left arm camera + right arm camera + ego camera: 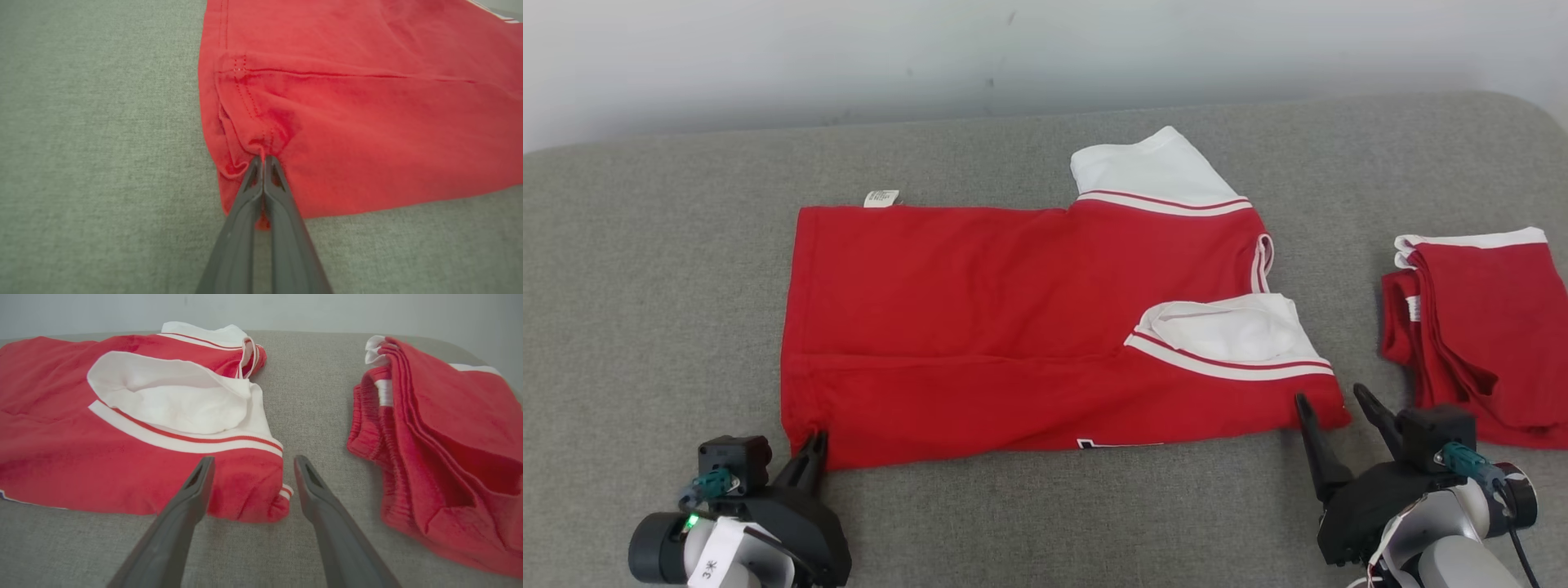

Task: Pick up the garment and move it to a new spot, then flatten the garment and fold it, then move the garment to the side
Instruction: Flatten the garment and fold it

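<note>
left tool pinched on red garment corner, right tool spread wide, gripping nothing

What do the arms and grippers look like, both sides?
Left gripper and right gripper: long tapered dark grey fingers, black bodies, boxy black wrist modules, teal connectors, pale grey forearms. Left has a green light and white tag; right trails a black cable.

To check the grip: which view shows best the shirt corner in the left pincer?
The left wrist view: the left pincer is shut on the puckered corner of the red shirt, close up. The head view shows that corner small, lower left. The right wrist view shows the shirt's sleeve end.
</note>
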Robot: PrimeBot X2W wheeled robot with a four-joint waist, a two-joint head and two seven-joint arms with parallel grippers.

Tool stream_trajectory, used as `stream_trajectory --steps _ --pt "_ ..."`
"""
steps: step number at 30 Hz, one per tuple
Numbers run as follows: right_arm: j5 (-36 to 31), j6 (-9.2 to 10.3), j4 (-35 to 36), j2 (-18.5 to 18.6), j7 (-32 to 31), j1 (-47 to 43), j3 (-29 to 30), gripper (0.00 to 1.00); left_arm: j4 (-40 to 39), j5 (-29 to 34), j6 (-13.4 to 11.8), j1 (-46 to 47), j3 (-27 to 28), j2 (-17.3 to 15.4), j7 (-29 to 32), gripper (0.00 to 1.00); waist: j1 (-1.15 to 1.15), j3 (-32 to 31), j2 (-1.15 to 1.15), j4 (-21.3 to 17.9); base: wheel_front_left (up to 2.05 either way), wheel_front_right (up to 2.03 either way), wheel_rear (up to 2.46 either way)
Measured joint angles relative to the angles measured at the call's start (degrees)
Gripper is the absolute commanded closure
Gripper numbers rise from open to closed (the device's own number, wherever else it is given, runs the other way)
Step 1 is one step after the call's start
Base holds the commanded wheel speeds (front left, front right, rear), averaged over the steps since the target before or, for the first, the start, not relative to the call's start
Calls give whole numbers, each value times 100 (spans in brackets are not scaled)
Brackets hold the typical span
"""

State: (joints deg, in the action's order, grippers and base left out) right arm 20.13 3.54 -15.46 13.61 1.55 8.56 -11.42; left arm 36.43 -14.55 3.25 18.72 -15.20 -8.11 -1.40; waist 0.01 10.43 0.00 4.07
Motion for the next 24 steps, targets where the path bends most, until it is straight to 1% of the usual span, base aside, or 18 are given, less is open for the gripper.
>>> stream_trajectory --steps 1,11,16,18,19,20,21,22,23,24 --pt "1 0 -48 0 -21 1 3 0 26 0 32 16 2 -4 -22 100 0 12 0 14 0 0 0" --pt "53 49 -383 -43 -167 13 49 0 151 0 38 120 -7 11 -174 100 -1 135 0 29 0 0 0" --pt "104 49 -546 -110 -220 175 67 0 223 0 40 245 -27 70 -268 100 0 238 0 43 0 0 0" --pt "105 49 -590 -111 -258 248 63 0 255 0 83 289 -35 77 -275 100 -1 263 0 56 0 0 0" --pt "109 48 -620 -113 -258 276 66 16 272 0 83 303 -35 78 -280 100 -1 270 0 63 0 0 0" --pt "124 47 -641 -116 -258 294 66 63 292 0 86 310 -35 79 -318 100 -1 276 0 69 0 0 0" --pt "131 42 -660 -119 -258 308 64 82 310 0 87 321 -36 83 -326 100 -1 280 0 73 0 0 0" --pt "131 41 -672 -123 -258 326 63 98 324 0 88 330 -36 83 -335 100 -1 283 0 77 0 0 0" --pt "131 15 -692 -124 -258 349 59 100 361 0 89 347 -38 90 -369 100 -1 283 0 82 0 0 0" --pt "132 -2 -699 -124 -258 349 48 100 379 0 90 358 -38 91 -371 100 -1 280 0 83 0 0 0"
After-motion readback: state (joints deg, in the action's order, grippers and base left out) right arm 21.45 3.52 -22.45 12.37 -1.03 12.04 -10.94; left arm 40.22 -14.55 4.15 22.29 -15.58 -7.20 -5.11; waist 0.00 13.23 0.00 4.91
